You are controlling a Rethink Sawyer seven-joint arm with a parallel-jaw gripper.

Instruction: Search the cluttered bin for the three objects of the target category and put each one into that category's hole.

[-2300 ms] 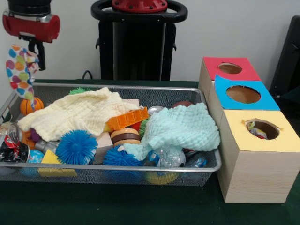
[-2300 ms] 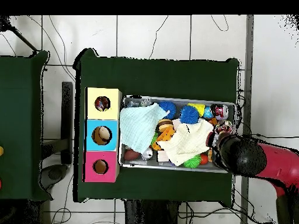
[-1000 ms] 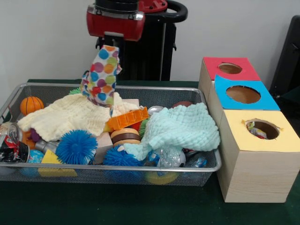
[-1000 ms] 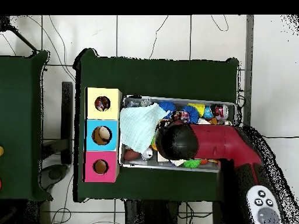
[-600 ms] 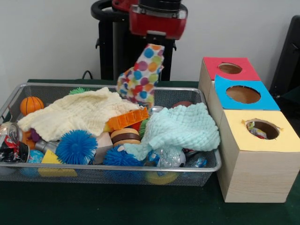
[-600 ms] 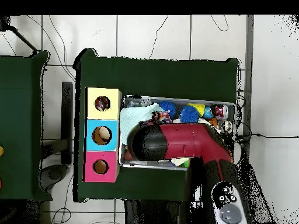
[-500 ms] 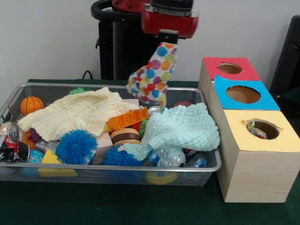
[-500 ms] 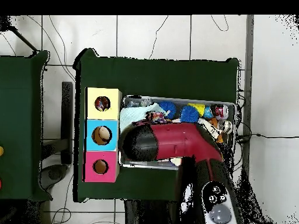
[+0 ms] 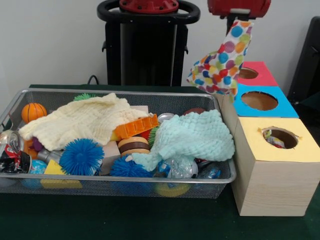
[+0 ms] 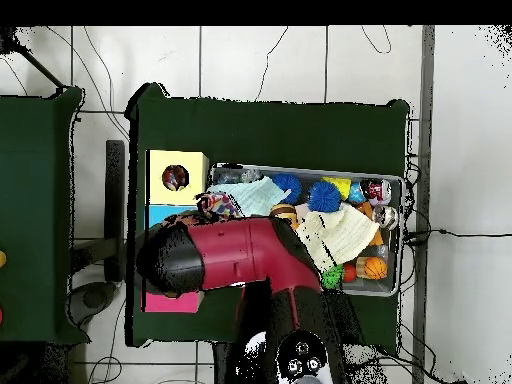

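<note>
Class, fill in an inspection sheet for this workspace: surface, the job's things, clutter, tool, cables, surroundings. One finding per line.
Surface: dark green table cover, with the wire mesh bin beside the wooden box row.
Job's things: polka-dot cloth hangs in the air in front of the red-topped box, above the bin's box-side end; blue-topped box; yellow-topped box, something already in its hole.
Clutter: cream cloth, mint cloth, blue spiky balls, orange block, small basketball, crushed can.
Tool: tool at the top edge, shut on the polka-dot cloth.
Cables: thin cables across the tiled floor.
Surroundings: black pedestal, pale wall behind.
</note>
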